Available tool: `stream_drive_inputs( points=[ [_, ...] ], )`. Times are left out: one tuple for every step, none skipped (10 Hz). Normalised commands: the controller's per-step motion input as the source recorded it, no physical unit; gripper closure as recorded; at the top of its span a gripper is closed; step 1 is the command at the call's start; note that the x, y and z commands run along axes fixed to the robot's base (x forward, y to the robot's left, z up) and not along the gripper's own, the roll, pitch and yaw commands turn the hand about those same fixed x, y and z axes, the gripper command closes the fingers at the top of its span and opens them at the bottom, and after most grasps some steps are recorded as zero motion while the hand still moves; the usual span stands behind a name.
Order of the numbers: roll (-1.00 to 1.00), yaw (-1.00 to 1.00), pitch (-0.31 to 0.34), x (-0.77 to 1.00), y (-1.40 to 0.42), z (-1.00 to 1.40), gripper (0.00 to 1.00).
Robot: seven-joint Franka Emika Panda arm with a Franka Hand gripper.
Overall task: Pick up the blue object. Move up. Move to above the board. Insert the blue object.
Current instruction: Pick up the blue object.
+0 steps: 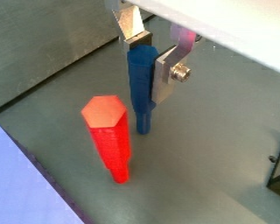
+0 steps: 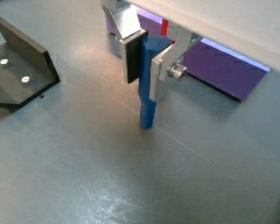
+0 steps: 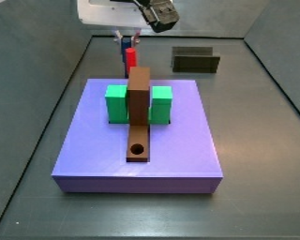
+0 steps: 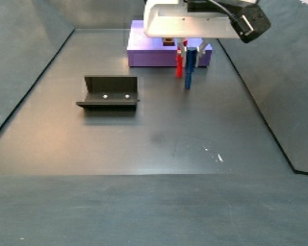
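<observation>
The blue object (image 1: 140, 87) is a thin blue peg standing upright between my fingers; it also shows in the other wrist view (image 2: 146, 101) and in a side view (image 4: 188, 69). My gripper (image 1: 152, 63) is shut on its upper part, and its lower end is at the grey floor or just above it. In a side view my gripper (image 3: 125, 39) is behind the purple platform (image 3: 178, 155), far from the board (image 3: 140, 112). The board is a brown plank with a round hole (image 3: 139, 150) at its near end. The red peg (image 1: 108, 138) stands upright close beside the blue one.
Two green blocks (image 3: 116, 103) flank the board on the purple platform, which also shows in a wrist view (image 2: 220, 72). The dark fixture (image 4: 108, 93) stands on the floor away from the pegs and shows in a wrist view (image 2: 18, 66). Dark walls ring the floor.
</observation>
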Motion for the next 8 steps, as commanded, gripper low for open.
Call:
stream_drive_inputs(
  points=[
    [0.0, 0.0, 0.0, 0.0, 0.0, 0.0, 1.0],
    [0.0, 0.0, 0.0, 0.0, 0.0, 0.0, 1.0],
    [0.0, 0.0, 0.0, 0.0, 0.0, 0.0, 1.0],
    [0.0, 0.0, 0.0, 0.0, 0.0, 0.0, 1.0],
    [0.0, 0.0, 0.0, 0.0, 0.0, 0.0, 1.0],
    [0.0, 0.0, 0.0, 0.0, 0.0, 0.0, 1.0],
    [0.0, 0.0, 0.0, 0.0, 0.0, 0.0, 1.0],
    [0.0, 0.0, 0.0, 0.0, 0.0, 0.0, 1.0]
  ],
)
